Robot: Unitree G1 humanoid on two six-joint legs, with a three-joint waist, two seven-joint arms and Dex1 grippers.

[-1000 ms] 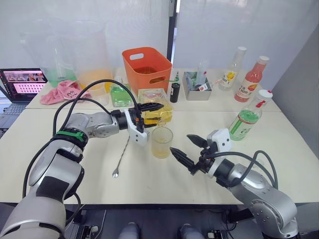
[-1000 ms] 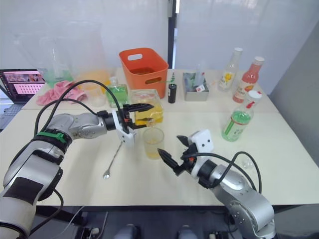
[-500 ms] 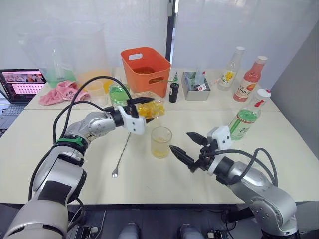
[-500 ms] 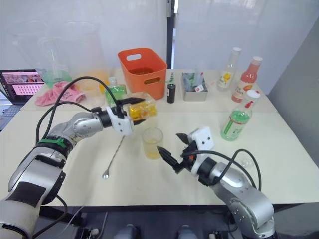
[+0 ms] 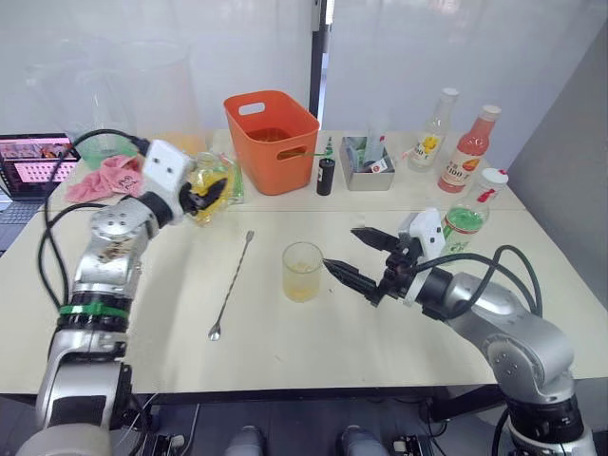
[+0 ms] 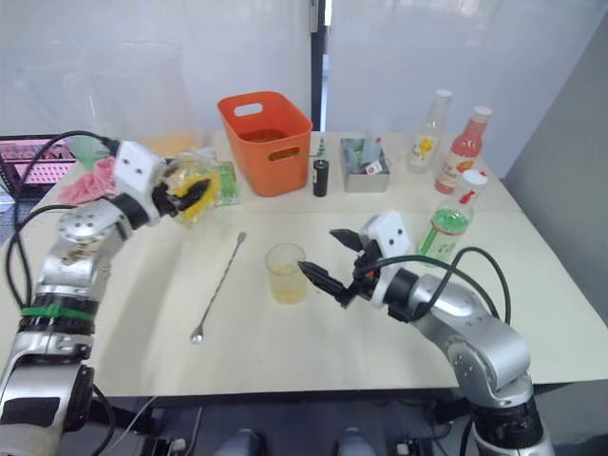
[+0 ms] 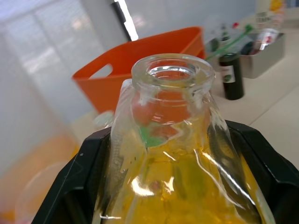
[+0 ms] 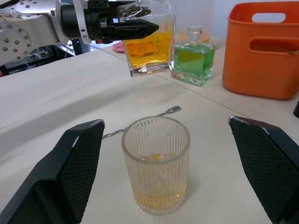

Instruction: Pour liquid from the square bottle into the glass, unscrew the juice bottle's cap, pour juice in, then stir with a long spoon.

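On the cream table (image 5: pixel 142 313), square bottle (image 8: pixel 148 44) now carried back from the glass (image 5: pixel 302 272), pinched by left gripper (image 5: pixel 197 198); first pour done; right gripper (image 5: pixel 353 255) spread beside glass

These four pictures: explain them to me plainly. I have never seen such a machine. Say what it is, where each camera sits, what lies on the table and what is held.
This is a two-armed humanoid robot. Two pictures come from cameras in its head, looking down over both arms. The other two come from a camera on each wrist, looking along that arm's black fingers.

The left gripper is shut on the square bottle of orange liquid, held up off the table, its neck open. The right gripper is open and holds nothing; it sits just beside the glass, which has some yellow liquid in it.

On the table also lie the long spoon, an orange basket, a green square bottle, a pink cloth and, on the right, the juice bottle with other bottles behind it.
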